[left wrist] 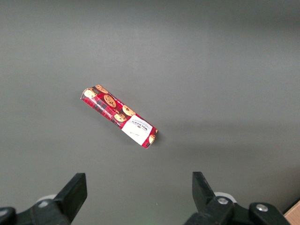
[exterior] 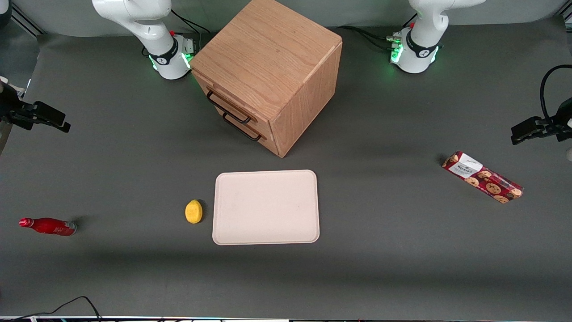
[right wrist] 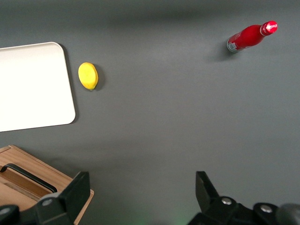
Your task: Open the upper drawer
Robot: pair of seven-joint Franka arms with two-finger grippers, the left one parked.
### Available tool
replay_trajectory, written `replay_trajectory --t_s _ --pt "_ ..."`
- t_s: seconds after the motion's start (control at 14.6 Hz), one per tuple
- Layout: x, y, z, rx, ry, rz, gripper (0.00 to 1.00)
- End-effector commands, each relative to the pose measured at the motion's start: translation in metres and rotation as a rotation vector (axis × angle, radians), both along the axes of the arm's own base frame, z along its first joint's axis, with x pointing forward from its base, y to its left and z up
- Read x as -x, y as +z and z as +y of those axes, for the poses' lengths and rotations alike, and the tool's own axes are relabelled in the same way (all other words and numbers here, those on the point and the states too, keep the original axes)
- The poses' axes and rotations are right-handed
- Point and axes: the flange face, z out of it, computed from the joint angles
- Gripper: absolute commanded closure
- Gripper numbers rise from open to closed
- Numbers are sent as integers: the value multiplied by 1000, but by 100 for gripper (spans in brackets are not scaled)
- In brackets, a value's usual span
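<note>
Upper drawer (exterior: 230, 103) — closed, flush in oak cabinet (exterior: 268, 58), black bar handle (exterior: 227, 108) above lower drawer's handle (exterior: 242, 127).

My hand (right wrist: 140, 197) — fingers apart, empty, parked high over bare bench (exterior: 134, 170) toward working arm's end; handle not yet approached.

Lemon (exterior: 193, 211) beside tray (exterior: 266, 207), nearer front camera than cabinet — out of pull path.

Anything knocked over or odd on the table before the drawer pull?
The red bottle lies on its side toward the working arm's end. Both oak cabinet drawers look shut. The right hand hangs open above bare table.
</note>
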Motion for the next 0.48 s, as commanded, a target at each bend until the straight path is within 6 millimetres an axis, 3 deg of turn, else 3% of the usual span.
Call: replay_trajectory --t_s 0.0,0.41 --pt "1 6 -4 17 15 0 0" --pt "0 5 -8 14 6 3 0"
